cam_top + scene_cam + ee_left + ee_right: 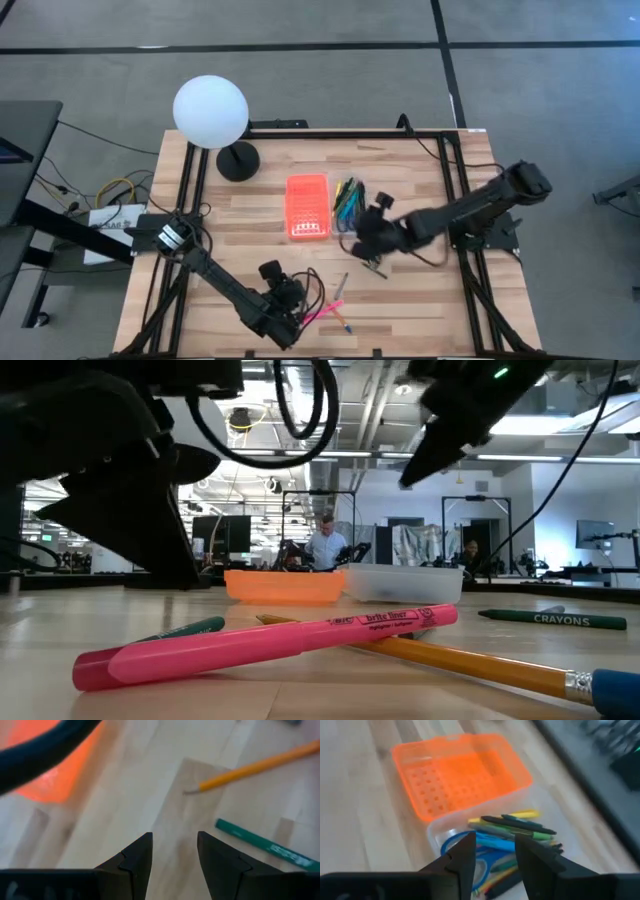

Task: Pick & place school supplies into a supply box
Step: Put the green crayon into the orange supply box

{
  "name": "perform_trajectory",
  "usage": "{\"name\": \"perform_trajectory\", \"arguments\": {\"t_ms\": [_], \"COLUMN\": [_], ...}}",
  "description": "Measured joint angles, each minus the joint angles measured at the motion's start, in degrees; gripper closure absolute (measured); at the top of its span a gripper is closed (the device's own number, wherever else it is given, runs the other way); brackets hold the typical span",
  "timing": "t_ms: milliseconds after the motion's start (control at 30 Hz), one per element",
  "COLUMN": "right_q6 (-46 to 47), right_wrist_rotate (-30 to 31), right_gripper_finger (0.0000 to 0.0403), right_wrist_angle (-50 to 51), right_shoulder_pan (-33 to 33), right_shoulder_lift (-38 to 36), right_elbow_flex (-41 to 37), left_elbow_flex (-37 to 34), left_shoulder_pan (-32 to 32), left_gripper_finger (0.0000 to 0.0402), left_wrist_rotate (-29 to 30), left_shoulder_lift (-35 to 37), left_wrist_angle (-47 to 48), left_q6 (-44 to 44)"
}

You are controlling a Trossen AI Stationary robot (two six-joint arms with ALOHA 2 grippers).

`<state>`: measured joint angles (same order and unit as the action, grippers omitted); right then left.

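**Operator:** Wooden surface (400, 180) on my overhead feed, grey floor around it, and an open workshop with a person standing far behind in the level camera. I'll take the orange lid (307, 206) as my landmark.

**Colleague:** Where's the supply box itself?

**Operator:** Its clear tray (545, 827) sits touching the lid on the right-arm side. Inside I can see blue-handled scissors (465, 851), a yellow pen (522, 814), a dark green marker (525, 826) and more pens lying lengthwise.

**Colleague:** And the right hand?

**Operator:** My right hand (372, 228) hangs over the tray, just beyond its far side from the lid. From its wrist camera the fingers (462, 857) stand apart with nothing between them.

**Colleague:** Left one?

**Operator:** My left hand (283, 285) is near the front edge, well apart from the lid and toward me from it. Its fingers (137, 857) are spread over bare wood, gripping nothing.

**Colleague:** What's still loose?

**Operator:** A pink highlighter (270, 645) lies across a yellow pencil (470, 660) in front of the lid, close to the left hand. A green crayon (555, 618) lies nearby on the wood, and another dark green one (190, 628) rests partly behind the highlighter.
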<state>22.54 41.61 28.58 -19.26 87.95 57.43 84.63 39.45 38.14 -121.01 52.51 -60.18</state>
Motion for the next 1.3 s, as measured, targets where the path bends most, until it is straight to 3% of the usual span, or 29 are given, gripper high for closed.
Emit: {"name": "perform_trajectory", "arguments": {"t_ms": [333,533,633,800,1300], "right_q6": [21.42,27.1,28.29,29.55,30.05], "right_wrist_rotate": [22.74,26.49,31.91,37.84,36.76], "right_gripper_finger": [0.028,0.028,0.028,0.0282,0.0282], "right_wrist_angle": [20.46,24.88,26.78,27.8,27.08], "right_shoulder_pan": [-22.32,-34.17,-37.91,-41.99,-40.6], "right_shoulder_lift": [-1.84,-1.64,-1.62,-1.75,-1.75], "right_elbow_flex": [-0.69,-4.75,-5.29,-5.28,-5.27], "left_elbow_flex": [4.85,5.26,5.26,5.26,5.24], "left_shoulder_pan": [-0.48,-1.5,-2.47,-4.45,-7.09], "left_gripper_finger": [0.0251,0.0251,0.0251,0.0247,0.0235], "left_wrist_rotate": [-6.88,-12.56,-15.18,-20.01,-21.59], "left_shoulder_lift": [-0.04,-0.04,-0.04,-0.04,-0.04], "left_wrist_angle": [-1.09,-3.06,-4.57,-6.66,-4.22], "left_q6": [-2.09,-5.43,-6.97,-7.44,-9.25]}}
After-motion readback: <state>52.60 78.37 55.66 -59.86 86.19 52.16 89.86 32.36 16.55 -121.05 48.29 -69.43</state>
